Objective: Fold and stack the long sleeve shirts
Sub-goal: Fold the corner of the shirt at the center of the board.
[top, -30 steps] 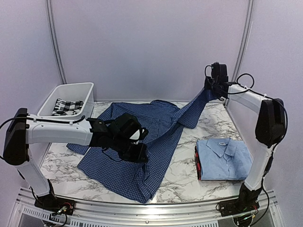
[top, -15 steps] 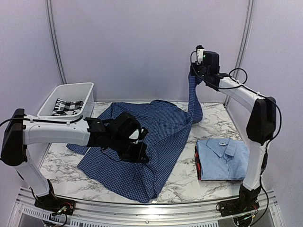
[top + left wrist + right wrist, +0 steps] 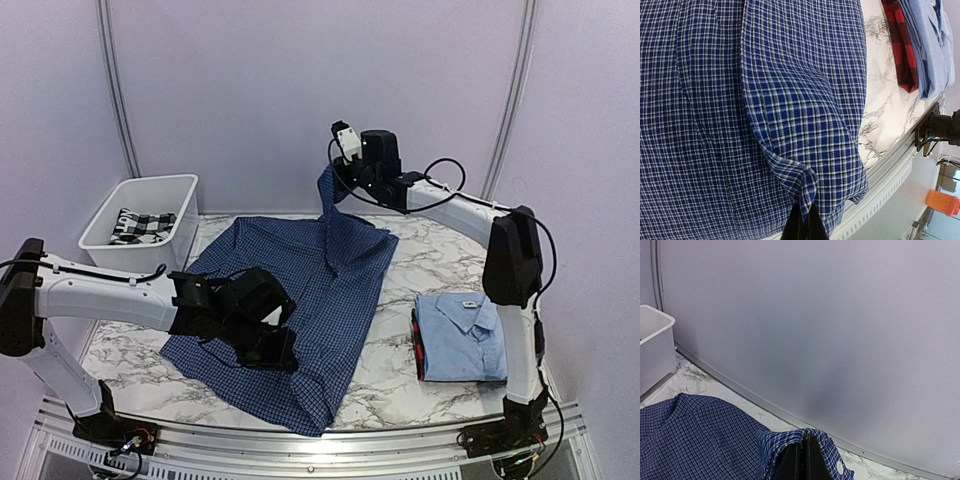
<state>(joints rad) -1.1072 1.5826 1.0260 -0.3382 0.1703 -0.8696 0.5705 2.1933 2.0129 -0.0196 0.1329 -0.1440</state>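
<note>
Our left gripper (image 3: 802, 216) is closed on a small fold of the dark blue shirt (image 3: 300, 280). In the left wrist view its two fingers stand together, and the checked cloth bunches up just above the tips. From this gripper the shirt spreads away over the marble table (image 3: 430, 260), with most of its body lying flat beyond the gripper and to both sides of it. Our right gripper (image 3: 333, 182) is raised above the far part of the table and is also closed, pinching the cuff of one sleeve. In the right wrist view the cuff, with a white button (image 3: 839, 468), wraps around the shut fingers. The sleeve hangs down from this gripper to the upper part of the shirt, which lies below it on the table. The light blue shirt (image 3: 465, 335) lies folded with the collar up, well apart from both grippers and to the right of the left gripper, and it rests on a red checked cloth (image 3: 898, 42). A white bin (image 3: 150, 187) holding a black and white checked cloth (image 3: 140, 222) stands to the left of the right gripper and lower than it.
</note>
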